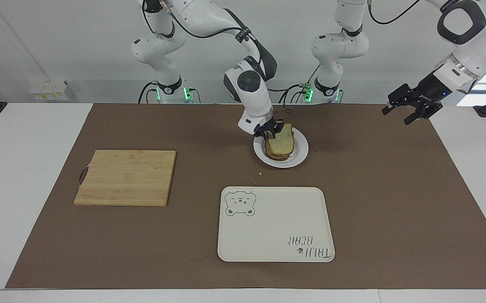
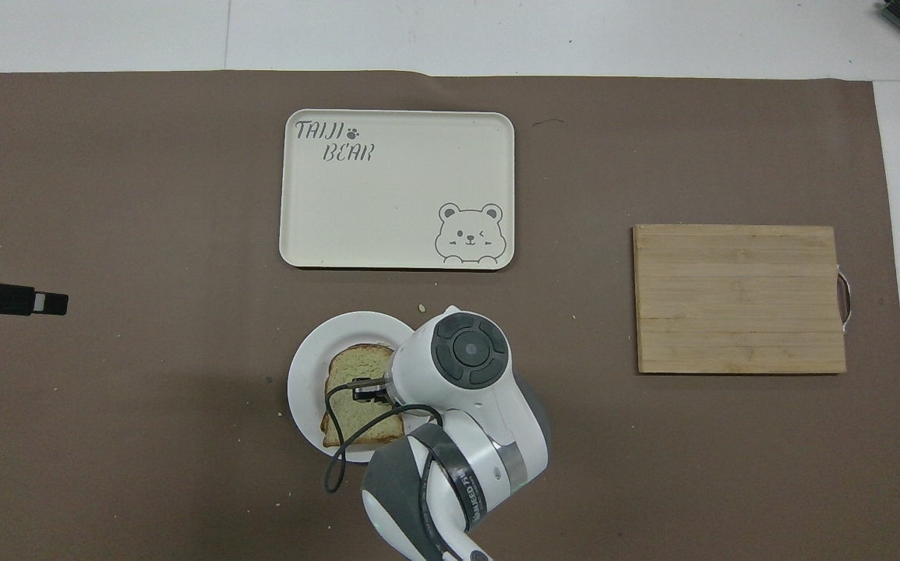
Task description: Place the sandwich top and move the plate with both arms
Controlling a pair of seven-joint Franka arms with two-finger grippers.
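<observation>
The sandwich top [image 1: 282,141], a pale speckled slice with a brown crust, lies on a stack of bread on the small white plate [image 1: 299,158], slightly tilted. In the overhead view the sandwich top [image 2: 356,389] covers the stack on the plate [image 2: 309,366]. My right gripper [image 1: 271,134] is down at the slice's edge nearest the robots, and the overhead view shows the right gripper [image 2: 368,389] over the slice. My left gripper [image 1: 394,118] hangs open and empty over the brown mat's edge at the left arm's end, with the left gripper [image 2: 48,302] just showing in the overhead view.
A cream tray [image 1: 275,224] with a bear drawing lies farther from the robots than the plate. A wooden cutting board [image 1: 126,177] lies toward the right arm's end. A few crumbs [image 1: 260,173] dot the brown mat [image 1: 394,202] near the plate.
</observation>
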